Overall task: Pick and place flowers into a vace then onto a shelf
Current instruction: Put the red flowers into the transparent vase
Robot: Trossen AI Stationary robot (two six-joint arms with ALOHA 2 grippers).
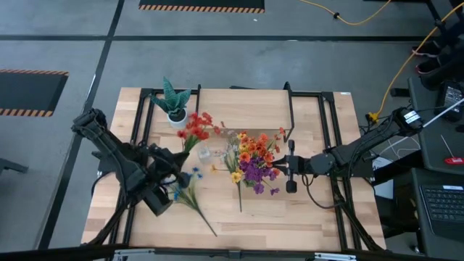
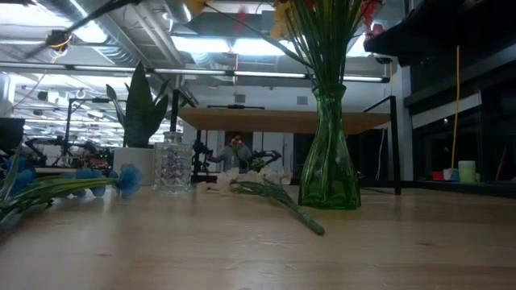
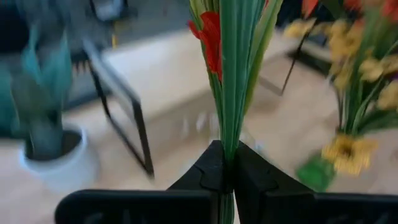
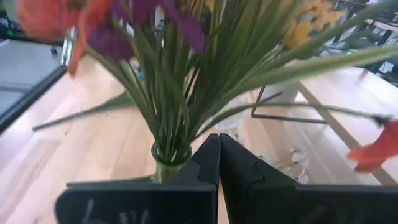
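My left gripper (image 3: 227,177) is shut on a bunch of red flowers (image 1: 196,127) at the table's left middle (image 1: 178,152). A green glass vase (image 2: 329,165) stands on the table, filled with orange, yellow and purple flowers (image 1: 254,156). My right gripper (image 4: 219,163) is shut and close beside the vase's neck (image 4: 166,167), on the bouquet's right side (image 1: 284,165). Blue flowers (image 1: 185,187) lie flat on the table, as does a white-bloomed stem (image 2: 270,193). The shelf (image 2: 282,121) stands at the far side. My left gripper pinches the green stalks (image 3: 229,134) of the red flowers between its two fingers. The stalks run on beyond the fingertips, with a red bloom (image 3: 210,34) above. My right gripper is shut with nothing between its fingers; I cannot tell whether its side touches the vase's neck.
A spiky green plant in a white pot (image 1: 175,107) stands at the far left by the shelf's black legs (image 1: 290,109). A small clear cut-glass vessel (image 2: 172,165) sits between the pot and the vase. Bare wood lies along the near edge (image 1: 290,217).
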